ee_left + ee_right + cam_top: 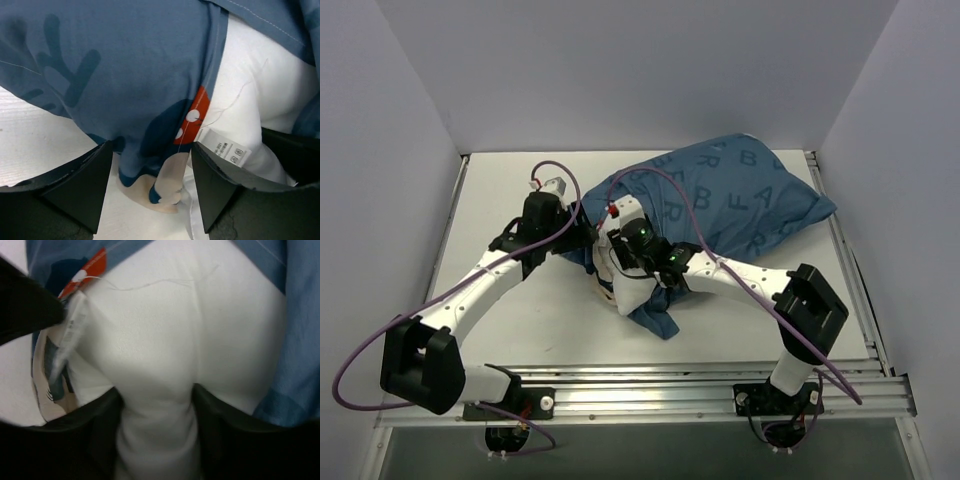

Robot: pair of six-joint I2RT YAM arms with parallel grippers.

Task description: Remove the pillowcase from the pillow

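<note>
At the left, our left gripper (151,150) has its fingers apart and straddles the pillowcase (740,200) at its open hem. A fold of printed blue cloth hangs between them, and a sliver of table (570,320) shows beside one finger, so we judge it not yet pinched. Just right of that hem, the small white tag (225,150) marks the bared corner of the pillow (165,330).

Our right gripper (156,405) is clamped on that corner, and the white stuffing is squeezed to a narrow neck between its fingers.

From there the covered bulk runs off to the far right. Its long axis slants from the mouth near the table's middle up to the right-hand back corner.

The pillow is mostly inside the pillowcase, with only the near-left corner out. Both grippers work at the mouth end, touching or nearly so. We judge the next pull must run along that slant, cloth one way and pillow the other.
</note>
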